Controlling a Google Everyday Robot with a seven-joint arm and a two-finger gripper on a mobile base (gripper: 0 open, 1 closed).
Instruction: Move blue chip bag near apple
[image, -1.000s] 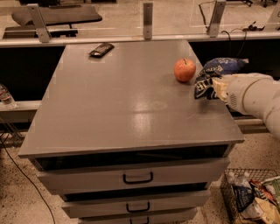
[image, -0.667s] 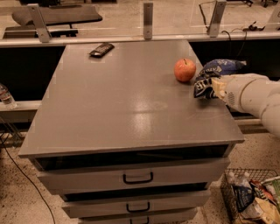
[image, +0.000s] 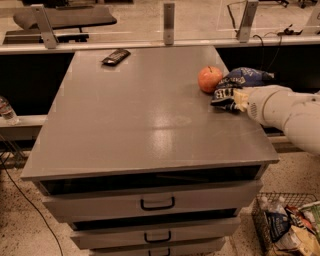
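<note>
The camera view looks down on a grey desk (image: 150, 120) with drawers below its front edge. The apple (image: 210, 79) sits toward the far right corner, a little in from the right edge. The blue chip bag (image: 241, 80) lies just beside it on the side toward the right edge, crumpled, with its white lettering turned toward the front. I cannot tell whether the bag touches the apple or stops just short of it.

The white arm reaches in across the right edge, and the tool (image: 236, 101) is at the bag's front end, right against it. Whether the tool is apart or clamped on the bag I cannot tell, because the arm's bulk and the bag's folds hide the contact. A small flat black object (image: 116, 56) lies by the far edge, left of the middle and well apart from all this. A wire basket of wrappers (image: 286, 227) stands on the floor off the front right corner.

By my reading the carrying step is at its end, since the bag already lies next to the apple and only the let-go and retreat remain. The next move calls for the tool to part fully and draw back toward the right edge without dragging the crinkly bag along. The risk is a snagged fold tugging the bag away, or a nudge setting the apple rolling.
</note>
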